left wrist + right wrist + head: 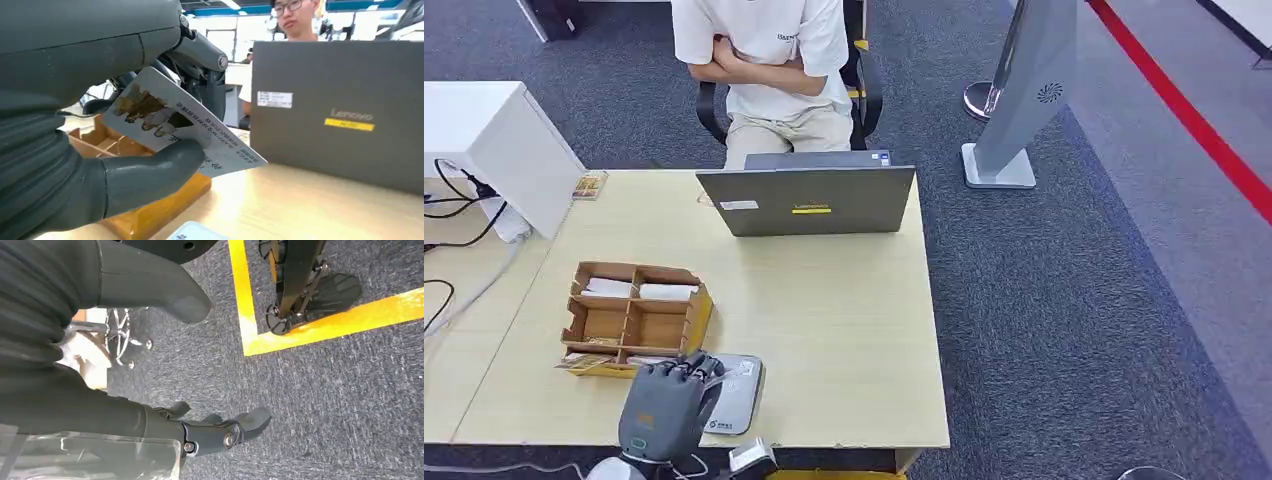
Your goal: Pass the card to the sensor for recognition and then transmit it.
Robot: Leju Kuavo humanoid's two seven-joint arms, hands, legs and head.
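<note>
My left hand point(667, 403) hovers at the table's near edge, over the grey sensor pad point(737, 395), beside the cardboard organiser point(636, 316). In the left wrist view the left hand point(115, 120) pinches a printed card point(190, 127) between thumb and fingers, tilted, above the organiser point(145, 215). A corner of the sensor pad point(192, 233) lies below the card. My right hand point(165, 365) hangs over grey carpet with its fingers apart and nothing in it.
A grey laptop point(809, 203) stands open at the table's far side, its lid toward me. A person point(764, 70) sits behind it with arms folded. A white cabinet point(494, 140) and cables stand at the left. A grey kiosk point(1024, 90) stands on the carpet to the right.
</note>
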